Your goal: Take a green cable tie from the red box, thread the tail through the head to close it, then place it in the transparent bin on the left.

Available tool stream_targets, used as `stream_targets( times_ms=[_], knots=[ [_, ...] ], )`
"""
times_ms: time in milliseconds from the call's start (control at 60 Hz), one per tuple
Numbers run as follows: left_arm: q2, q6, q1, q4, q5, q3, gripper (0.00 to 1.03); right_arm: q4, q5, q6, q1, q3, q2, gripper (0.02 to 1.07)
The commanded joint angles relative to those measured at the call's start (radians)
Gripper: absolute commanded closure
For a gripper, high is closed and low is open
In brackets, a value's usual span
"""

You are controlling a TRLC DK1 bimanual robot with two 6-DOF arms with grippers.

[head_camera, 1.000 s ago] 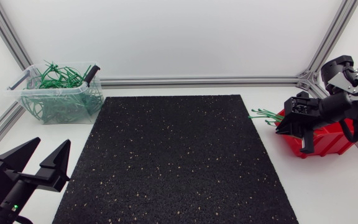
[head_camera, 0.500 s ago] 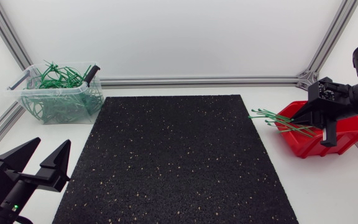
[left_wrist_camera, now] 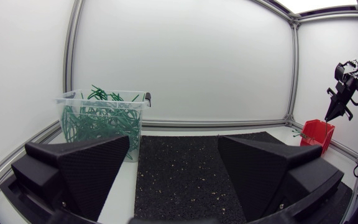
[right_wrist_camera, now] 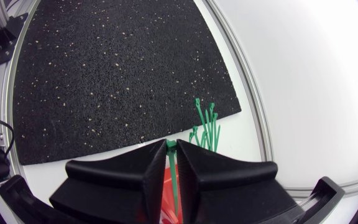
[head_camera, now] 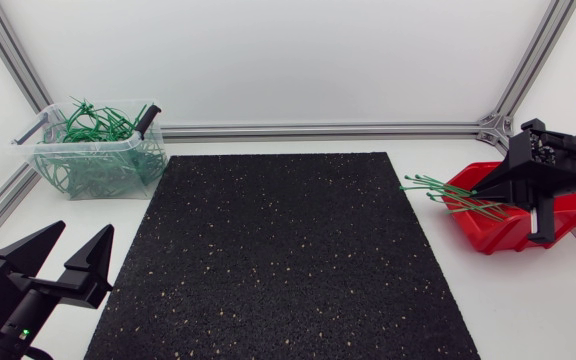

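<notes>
The red box stands at the table's right edge with several green cable ties sticking out over its left rim. Above the box hangs my right gripper, shut on one green cable tie that runs as a thin strip between its fingers. Ahead of those fingertips lie the heads of the loose ties. At the far left stands the transparent bin, full of green ties. My left gripper rests open at the near left corner, holding nothing. Its own view shows the bin beyond its fingers.
A black speckled mat covers the middle of the table. Aluminium rails run along the back and side edges. From my left wrist I see my right gripper raised above the red box.
My right gripper has risen and drawn back to the right over the red box, with a tie between its fingers. The ties on the rim stayed where they were. The left arm stayed still.
</notes>
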Motion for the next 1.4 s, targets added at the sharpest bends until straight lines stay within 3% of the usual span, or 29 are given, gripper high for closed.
stream_targets(
  times_ms=[0,150,283,683,800,1200,1383],
  knots=[
    [-0.007,-0.017,-0.012,-0.025,-0.004,-0.039,0.04,-0.015,-0.015,0.035,0.046,-0.014,-0.044,0.91],
    [-0.007,-0.017,-0.014,-0.025,-0.005,-0.039,0.04,-0.053,-0.056,0.107,0.112,0.030,-0.097,0.91],
    [-0.007,-0.017,-0.014,-0.027,-0.007,-0.039,0.04,-0.125,-0.150,0.205,0.156,0.138,-0.143,0.91],
    [-0.007,-0.017,-0.015,-0.028,-0.007,-0.039,0.04,-0.475,-0.546,0.387,0.193,0.584,-0.012,0.91],
    [-0.007,-0.017,-0.017,-0.028,-0.007,-0.039,0.04,-0.556,-0.612,0.404,0.233,0.642,0.057,0.91],
    [-0.005,-0.017,-0.022,-0.031,-0.007,-0.038,0.04,-0.780,-0.852,0.377,0.357,0.693,0.266,0.91],
    [-0.005,-0.017,-0.023,-0.031,-0.007,-0.038,0.04,-1.015,-0.928,0.131,0.412,0.691,0.361,0.91]
  ],
)
